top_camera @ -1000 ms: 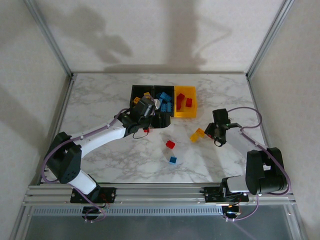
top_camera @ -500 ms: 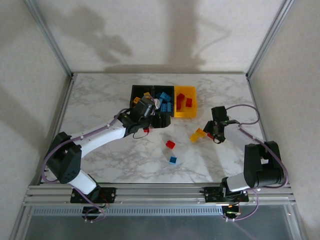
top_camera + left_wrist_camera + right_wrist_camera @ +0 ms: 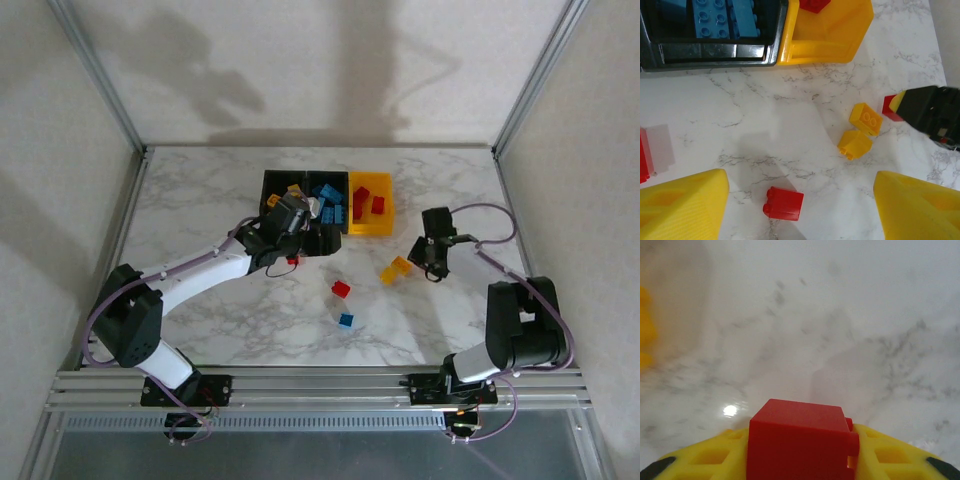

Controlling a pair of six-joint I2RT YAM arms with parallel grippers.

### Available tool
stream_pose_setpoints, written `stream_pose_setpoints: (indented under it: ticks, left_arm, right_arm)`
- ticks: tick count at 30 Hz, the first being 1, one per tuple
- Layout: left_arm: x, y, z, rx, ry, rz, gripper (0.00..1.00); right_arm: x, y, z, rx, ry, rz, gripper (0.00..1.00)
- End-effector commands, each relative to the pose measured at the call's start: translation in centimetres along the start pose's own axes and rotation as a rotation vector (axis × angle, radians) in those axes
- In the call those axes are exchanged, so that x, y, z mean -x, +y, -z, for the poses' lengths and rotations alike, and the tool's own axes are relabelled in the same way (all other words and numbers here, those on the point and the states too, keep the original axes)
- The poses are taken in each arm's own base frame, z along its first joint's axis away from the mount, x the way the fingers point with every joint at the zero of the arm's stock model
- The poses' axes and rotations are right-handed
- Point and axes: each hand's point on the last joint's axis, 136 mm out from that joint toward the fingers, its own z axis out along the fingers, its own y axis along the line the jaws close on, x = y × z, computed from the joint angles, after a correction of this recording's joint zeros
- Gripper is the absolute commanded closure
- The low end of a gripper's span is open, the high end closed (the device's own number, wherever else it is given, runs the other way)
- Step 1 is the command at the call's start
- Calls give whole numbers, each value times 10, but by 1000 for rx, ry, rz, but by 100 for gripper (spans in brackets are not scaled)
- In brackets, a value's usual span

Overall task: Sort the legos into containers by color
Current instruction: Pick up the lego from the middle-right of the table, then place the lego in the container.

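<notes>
My right gripper (image 3: 801,460) is shut on a red lego (image 3: 799,432), low over the marble just right of two yellow legos (image 3: 395,270). From the left wrist view, that gripper (image 3: 896,104) shows the red lego (image 3: 888,108) at its tip. My left gripper (image 3: 801,177) hangs open above the table in front of the containers, with a loose red lego (image 3: 784,204) lying on the marble below its fingers. The black containers (image 3: 272,180) hold blue and yellow legos; the yellow container (image 3: 368,229) holds red ones.
A blue lego (image 3: 346,320) and a red one (image 3: 341,289) lie mid-table. Another red lego (image 3: 292,260) sits by the left arm. Metal frame rails (image 3: 130,200) border the marble table.
My right gripper has shifted slightly toward the far left and its jaws have closed on the red lego. The left arm has not moved.
</notes>
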Motion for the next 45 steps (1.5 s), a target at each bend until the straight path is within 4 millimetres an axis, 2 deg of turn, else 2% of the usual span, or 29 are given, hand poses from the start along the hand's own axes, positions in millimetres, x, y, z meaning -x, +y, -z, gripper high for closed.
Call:
stream_pose_setpoints:
  ticks: [1, 4, 8, 13, 16, 24, 30, 37, 45]
  left_arm:
    - [10, 3, 8, -2, -48, 32, 24]
    - [11, 11, 12, 12, -54, 49, 24]
    - [12, 21, 18, 32, -69, 67, 24]
    - [16, 32, 30, 51, -98, 90, 23]
    - [16, 40, 36, 65, -107, 101, 23]
    - [13, 58, 43, 96, -116, 124, 23]
    - [11, 64, 43, 108, -119, 132, 23]
    - [4, 76, 38, 145, -103, 150, 23]
    - [0, 84, 37, 183, -98, 157, 23]
  right_arm:
    - [29, 35, 30, 92, -63, 45, 62]
    - [45, 67, 42, 143, -88, 87, 62]
    - [58, 107, 46, 201, -100, 127, 62]
    - [59, 155, 33, 248, -72, 186, 61]
    - [55, 174, 18, 247, -44, 217, 61]
    - [51, 186, -22, 187, -3, 238, 59]
    - [48, 183, -34, 141, 3, 246, 54]
    - [51, 183, -27, 137, -16, 251, 45]
    - [65, 190, 3, 163, -78, 258, 43]
